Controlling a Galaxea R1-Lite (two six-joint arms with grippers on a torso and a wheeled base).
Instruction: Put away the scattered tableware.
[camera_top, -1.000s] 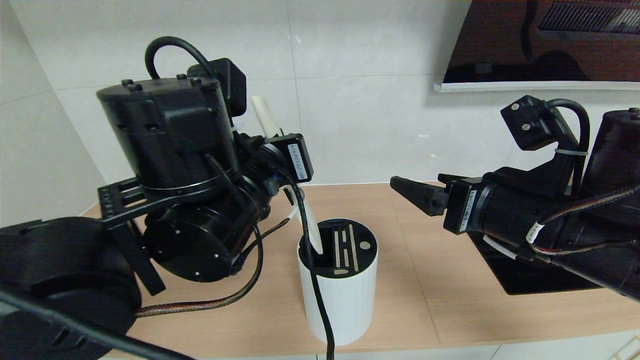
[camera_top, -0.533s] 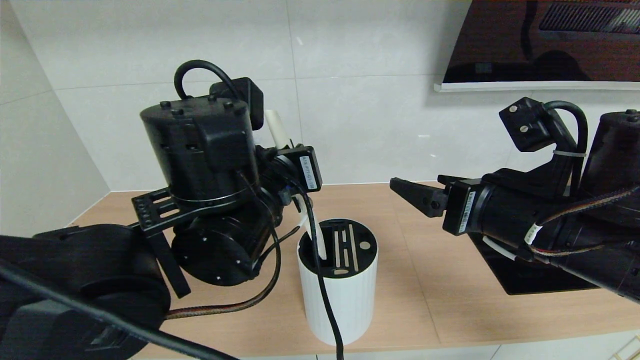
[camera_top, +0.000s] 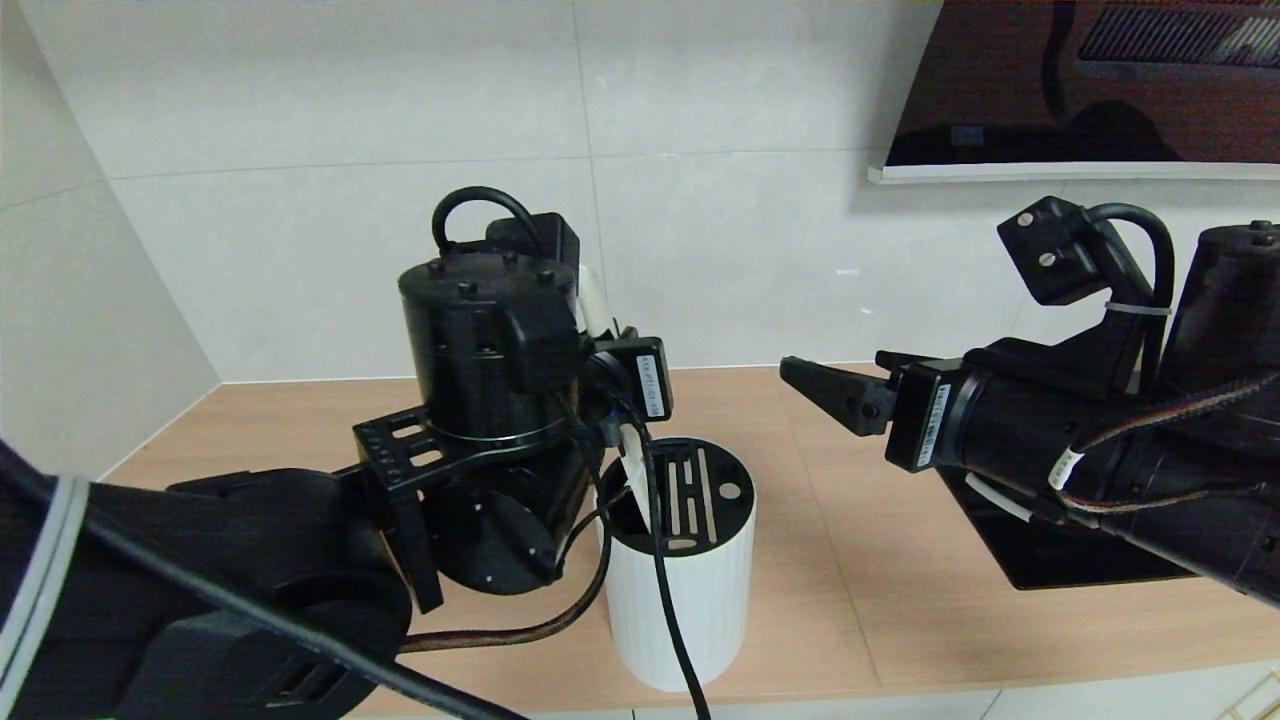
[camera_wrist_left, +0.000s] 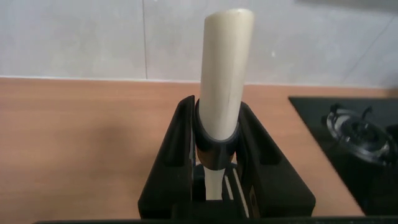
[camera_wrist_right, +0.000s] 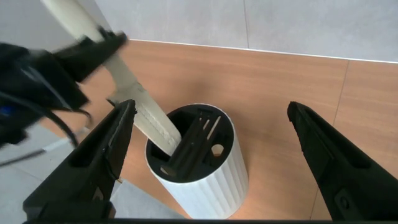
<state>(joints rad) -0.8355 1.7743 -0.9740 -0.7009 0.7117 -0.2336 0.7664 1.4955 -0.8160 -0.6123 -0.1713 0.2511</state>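
Left wrist view: left gripper (camera_wrist_left: 217, 134) has its fingers clamped on the knife (camera_wrist_left: 225, 68) at the dark collar where the cream handle meets the blade. The handle stands up past the fingers and the blade runs down beyond them. Head view: white knife holder (camera_top: 690, 590) stands just below the fingers on the wooden countertop (camera_top: 860, 570). The blade is tilted, with its lower part already inside the holder's large opening beside the narrow slots. A stretch of blade shows between fingers and rim, so the knife is not fully seated. Right gripper (camera_wrist_right: 210, 107) is spread wide and grips nothing; the holder lies out beyond the gap between its fingers, untouched. Black cooktop (camera_top: 1040, 570) sits under the right arm, well apart from the left fingers. My read on progress: the knife is partway stowed. Left to do: lower it home, release it, draw the fingers clear. Whether more tableware waits elsewhere, cannot tell.
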